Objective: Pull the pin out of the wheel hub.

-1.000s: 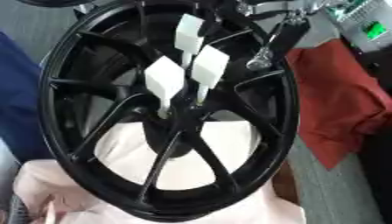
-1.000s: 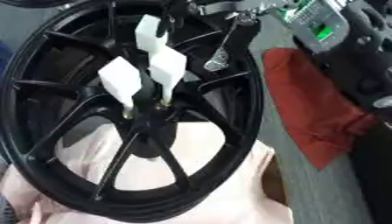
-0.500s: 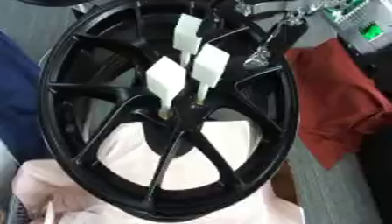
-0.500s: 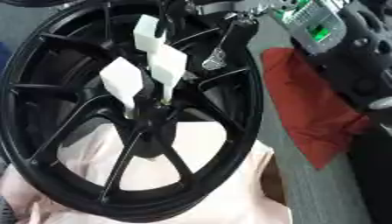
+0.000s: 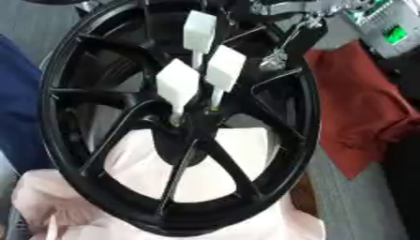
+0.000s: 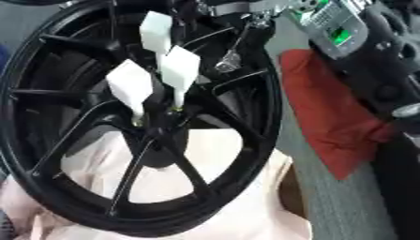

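I see the black wheel (image 5: 271,183) filling the view, lying on pale pink cloth (image 5: 205,178). Three white-headed pins (image 5: 177,86) stand in its hub (image 5: 193,126). My right hand (image 6: 246,9) shows at the top edge; I cannot tell its fingers. A red cloth (image 5: 361,103) lies to the right.

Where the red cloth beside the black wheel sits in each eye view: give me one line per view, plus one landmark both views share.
Left eye view: the red cloth lies at the right edge, at mid height, just right of the black spoked wheel's rim.
Right eye view: the red cloth sits right of centre, further from the edge, with dark equipment to its right.
Shared landmark: the three white block-headed pins standing in the wheel hub.
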